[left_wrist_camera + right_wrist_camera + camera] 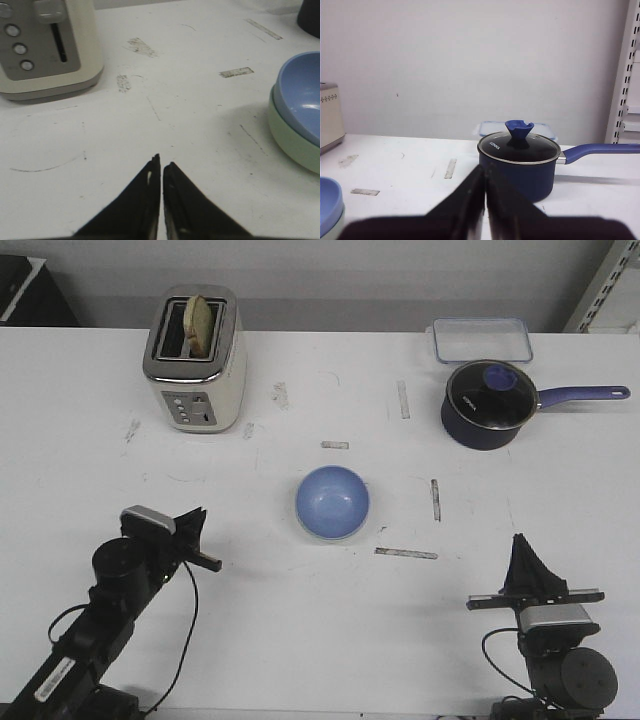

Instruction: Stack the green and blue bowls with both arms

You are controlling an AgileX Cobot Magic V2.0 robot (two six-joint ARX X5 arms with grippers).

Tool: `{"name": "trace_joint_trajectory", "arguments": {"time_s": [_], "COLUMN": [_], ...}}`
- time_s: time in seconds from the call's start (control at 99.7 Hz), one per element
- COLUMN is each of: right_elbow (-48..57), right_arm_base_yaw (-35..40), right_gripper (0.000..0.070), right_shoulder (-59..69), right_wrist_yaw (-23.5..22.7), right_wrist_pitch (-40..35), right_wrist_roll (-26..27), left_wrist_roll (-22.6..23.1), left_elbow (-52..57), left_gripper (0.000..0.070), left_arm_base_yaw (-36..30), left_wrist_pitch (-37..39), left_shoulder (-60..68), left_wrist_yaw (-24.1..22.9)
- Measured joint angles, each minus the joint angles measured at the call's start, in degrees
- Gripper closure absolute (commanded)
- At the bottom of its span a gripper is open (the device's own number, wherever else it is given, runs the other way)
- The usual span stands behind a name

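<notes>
The blue bowl (332, 500) sits nested inside the green bowl (345, 536) at the table's middle; only a thin pale rim of the green one shows in the front view. The left wrist view shows the blue bowl (302, 95) resting in the green bowl (295, 145). The right wrist view catches their edge, blue bowl (329, 202) over green bowl (334, 227). My left gripper (200, 525) is shut and empty at the front left, well apart from the bowls; its tips (162, 162) nearly touch. My right gripper (522, 545) is shut and empty at the front right, pointing toward the saucepan.
A cream toaster (195, 360) with a slice of bread stands at the back left. A dark blue saucepan (490, 405) with a glass lid and long handle sits at the back right, a clear lidded container (482, 340) behind it. Tape marks dot the white table (300, 630).
</notes>
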Motion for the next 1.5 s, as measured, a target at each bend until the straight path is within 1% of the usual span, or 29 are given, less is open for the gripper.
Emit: {"name": "trace_joint_trajectory", "arguments": {"time_s": [0.211, 0.652, 0.943, 1.123, 1.504], "right_elbow": [0.00, 0.00, 0.00, 0.00, 0.00], "right_arm_base_yaw": [-0.02, 0.00, -0.02, -0.02, -0.02], "right_gripper": [0.0700, 0.0700, 0.0700, 0.0700, 0.0700], "right_shoulder": [0.00, 0.00, 0.00, 0.00, 0.00], "right_wrist_yaw": [0.00, 0.00, 0.00, 0.00, 0.00], "right_wrist_pitch": [0.00, -0.02, -0.02, -0.02, -0.02], "right_wrist_roll": [0.00, 0.00, 0.00, 0.00, 0.00], "left_wrist_roll": [0.11, 0.13, 0.13, 0.13, 0.13], "left_elbow": [-5.20, -5.25, -5.25, -5.77, -18.40], "left_gripper": [0.0699, 0.0699, 0.0699, 0.0699, 0.0699], "left_arm_base_yaw": [3.45, 3.56, 3.56, 3.98, 9.92], "left_wrist_pitch": [-1.09, -1.36, -1.38, -1.22, -1.75], "left_shoulder": [-12.07, -28.52, -33.99, -34.97, -42.05], "left_wrist_yaw": [-0.07, -0.07, -0.09, -1.75, -2.47]}}
